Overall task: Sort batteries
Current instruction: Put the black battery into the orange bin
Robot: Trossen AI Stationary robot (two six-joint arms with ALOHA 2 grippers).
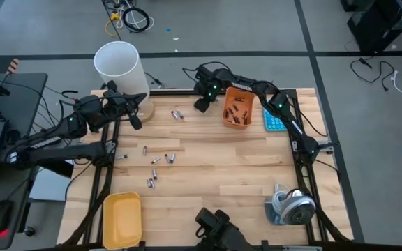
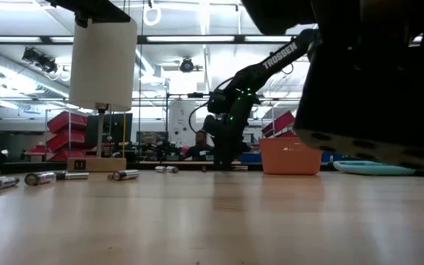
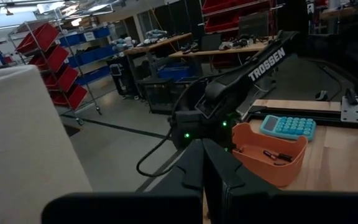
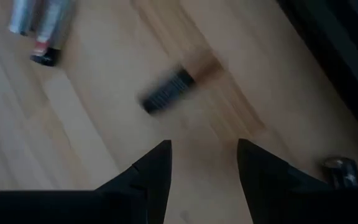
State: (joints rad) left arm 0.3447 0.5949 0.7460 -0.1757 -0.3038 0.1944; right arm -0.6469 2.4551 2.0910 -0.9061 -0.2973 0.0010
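Note:
Several small batteries [image 1: 160, 162] lie loose on the wooden table's left middle, and two light ones [image 1: 177, 114] lie farther back. My right gripper [image 1: 202, 106] hovers open near the far edge, pointing steeply down. In its wrist view [image 4: 204, 146] a dark battery [image 4: 166, 91] lies on the wood just ahead of the fingertips, untouched. The orange bin [image 1: 237, 109] beside it holds several dark batteries. My left gripper [image 1: 135, 118] waits shut and level at the far left, its fingers [image 3: 207, 165] together and holding nothing.
A white lamp [image 1: 119, 66] stands upright on a wooden base at the far left. A blue calculator [image 1: 274, 120] lies right of the orange bin. A yellow tray [image 1: 122, 217] sits at the near left and a tape dispenser [image 1: 291, 206] at the near right.

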